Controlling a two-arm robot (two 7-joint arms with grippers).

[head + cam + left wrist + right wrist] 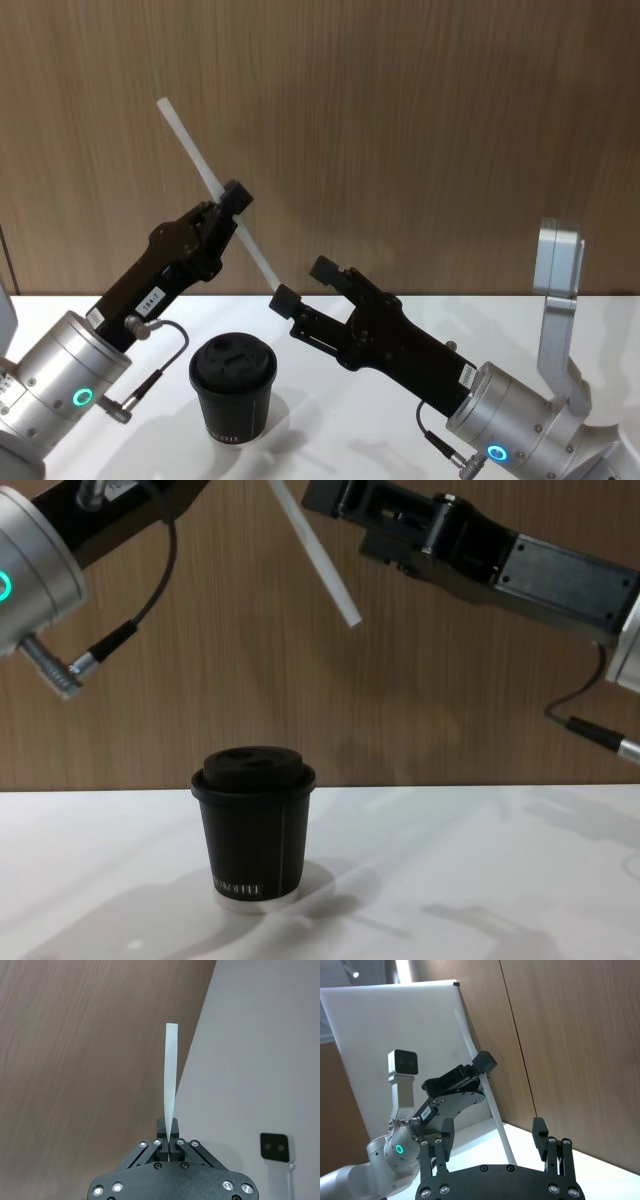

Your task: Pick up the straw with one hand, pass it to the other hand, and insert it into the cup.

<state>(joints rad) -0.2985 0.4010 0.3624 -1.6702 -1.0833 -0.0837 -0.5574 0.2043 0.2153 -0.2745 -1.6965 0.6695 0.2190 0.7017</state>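
White table, wood-panel wall, cup, left tool pinching straw, right tool spread

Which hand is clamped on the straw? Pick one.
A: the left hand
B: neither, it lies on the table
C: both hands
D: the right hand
A: the left hand is shut on the straw, while the right hand is open near the straw's lower end.
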